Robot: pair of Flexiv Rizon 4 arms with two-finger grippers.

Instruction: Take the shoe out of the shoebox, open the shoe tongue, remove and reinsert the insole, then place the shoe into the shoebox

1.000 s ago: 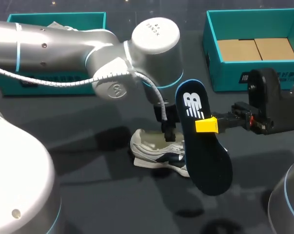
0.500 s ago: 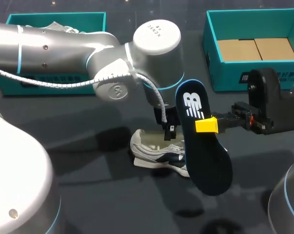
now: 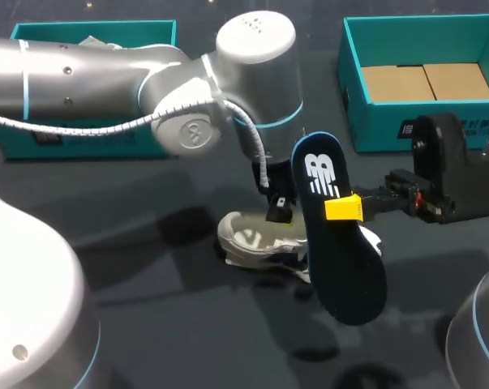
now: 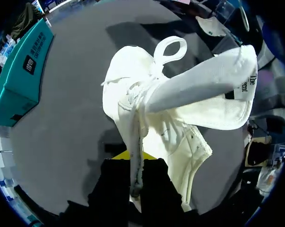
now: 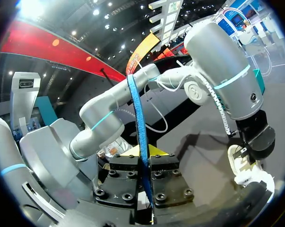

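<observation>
1. Head view looks down from above and behind over the worktop [image 3: 187, 340].
2. Left wrist view looks along its fingers [image 4: 116, 189], close on the shoe [image 4: 147, 104].
3. Right wrist view faces across the worktop, sharing shoe and left arm [image 5: 218, 66] with head view.
</observation>
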